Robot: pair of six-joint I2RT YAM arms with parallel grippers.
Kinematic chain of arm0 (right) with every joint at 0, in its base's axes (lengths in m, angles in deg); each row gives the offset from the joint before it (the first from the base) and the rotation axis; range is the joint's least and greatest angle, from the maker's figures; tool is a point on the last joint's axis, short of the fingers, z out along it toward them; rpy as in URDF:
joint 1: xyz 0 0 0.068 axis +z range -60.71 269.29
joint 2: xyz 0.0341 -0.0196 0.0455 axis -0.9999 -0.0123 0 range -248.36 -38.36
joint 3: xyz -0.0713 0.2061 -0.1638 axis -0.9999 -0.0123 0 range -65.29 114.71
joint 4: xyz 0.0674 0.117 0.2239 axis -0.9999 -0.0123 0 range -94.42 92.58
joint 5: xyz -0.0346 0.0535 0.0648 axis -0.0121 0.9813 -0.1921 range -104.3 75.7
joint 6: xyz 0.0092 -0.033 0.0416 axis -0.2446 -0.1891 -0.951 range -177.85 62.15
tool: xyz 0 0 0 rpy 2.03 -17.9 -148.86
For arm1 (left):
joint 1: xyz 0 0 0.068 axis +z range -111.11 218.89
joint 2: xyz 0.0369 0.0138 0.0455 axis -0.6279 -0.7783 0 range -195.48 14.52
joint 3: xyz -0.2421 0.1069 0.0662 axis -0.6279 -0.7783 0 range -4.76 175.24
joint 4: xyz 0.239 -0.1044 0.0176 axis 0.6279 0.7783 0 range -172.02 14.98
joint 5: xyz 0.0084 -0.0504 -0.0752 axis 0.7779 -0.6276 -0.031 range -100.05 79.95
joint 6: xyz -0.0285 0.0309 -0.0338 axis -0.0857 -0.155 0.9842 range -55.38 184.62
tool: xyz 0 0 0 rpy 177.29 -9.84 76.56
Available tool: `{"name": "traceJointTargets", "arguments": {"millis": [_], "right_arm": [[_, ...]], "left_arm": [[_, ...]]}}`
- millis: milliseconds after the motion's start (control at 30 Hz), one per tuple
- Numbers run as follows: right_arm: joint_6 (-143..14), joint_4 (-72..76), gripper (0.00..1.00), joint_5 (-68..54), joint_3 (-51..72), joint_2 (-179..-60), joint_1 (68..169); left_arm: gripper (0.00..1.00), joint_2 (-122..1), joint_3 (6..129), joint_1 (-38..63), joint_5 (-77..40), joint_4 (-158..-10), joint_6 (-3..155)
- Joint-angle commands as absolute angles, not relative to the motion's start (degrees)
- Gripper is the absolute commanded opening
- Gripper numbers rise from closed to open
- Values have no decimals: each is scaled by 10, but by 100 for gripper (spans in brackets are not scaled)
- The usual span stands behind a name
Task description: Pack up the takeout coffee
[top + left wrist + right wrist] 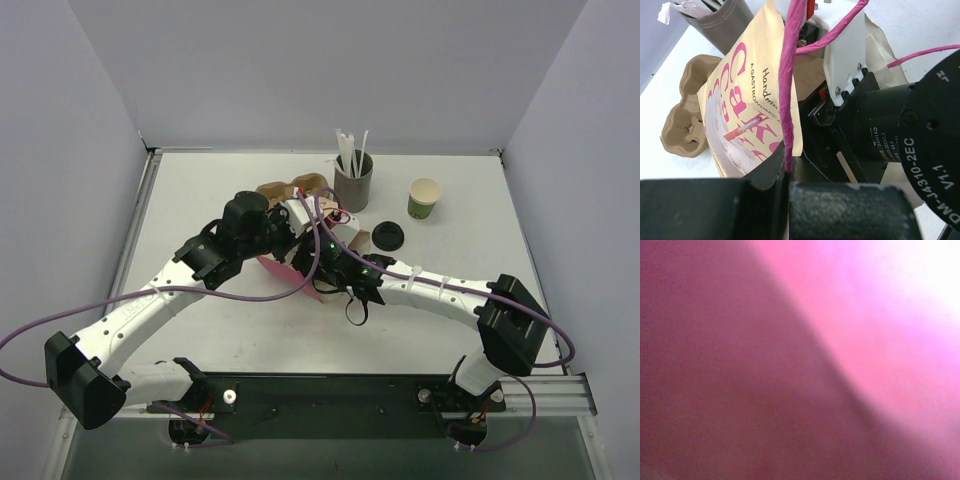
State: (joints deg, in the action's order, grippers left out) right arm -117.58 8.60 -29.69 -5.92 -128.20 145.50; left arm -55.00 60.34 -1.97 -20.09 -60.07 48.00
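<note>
Two arms stretched up from the bottom edge of the overhead view and met at mid-frame over a paper bag (752,95), cream with pink lettering. At bottom centre of the left wrist view, the left claw (788,172) was pinched tight on the bag's pink handle (787,75), a twisted cord that ran straight up from between the black fingers. The right claw (340,232) pressed in at the bag from the right side. Its own camera gave only a pink blur, so I could not tell whether its jaws stood wide or narrow. What lay inside the bag was hidden in every view.

Just right of the bag, on the white table (200,190), the black round lid (388,234) lay flat. The coffee cup with the dark top could not be made out in any view, as the arms and bag covered the middle of the table.

Farther back, right of centre, a green paper cup (424,198) stood upright and apart from the rest, open, showing a pale cream inside. Left of it, at upper centre, a grey cylinder (353,185) held white straws (350,150) that stuck out above its rim. Just left of the cylinder, a brown cardboard cup carrier (290,188) lay partly behind the bag, its hollows facing up.
</note>
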Motion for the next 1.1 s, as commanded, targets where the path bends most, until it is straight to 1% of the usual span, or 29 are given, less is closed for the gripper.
{"name": "traceJointTargets", "arguments": {"millis": [0,133,167,233,300,333,400,533,633,700,867,1067], "right_arm": [[-1164,107,48,-296,-27,-1305,1453],[-1166,107,42,-289,-23,-1313,1454],[-1167,108,35,-290,-22,-1313,1453],[-1167,106,27,-286,-18,-1318,1454],[-1167,98,22,-284,-13,-1320,1454],[-1167,95,18,-284,-10,-1320,1453],[-1163,79,15,-287,-3,-1317,1454],[-1154,29,5,-299,23,-1310,1455],[-1142,-2,1,-306,35,-1300,1459],[-1138,-20,0,-317,43,-1293,1461],[-1123,-47,0,-327,54,-1275,1466],[-1110,-59,0,-328,70,-1265,1471]], "left_arm": [[0,-537,605,-39,-278,-637,493],[0,-535,600,-40,-281,-640,496],[0,-535,599,-39,-282,-640,496],[0,-535,599,-39,-282,-640,497],[0,-534,598,-40,-282,-642,498],[0,-534,598,-40,-282,-644,499],[0,-533,597,-39,-282,-645,500],[0,-529,591,-40,-266,-653,511],[0,-524,582,-40,-227,-658,520],[0,-520,577,-45,-198,-655,520],[0,-494,545,-51,-126,-671,523],[0,-491,536,-52,-80,-675,530]]}}
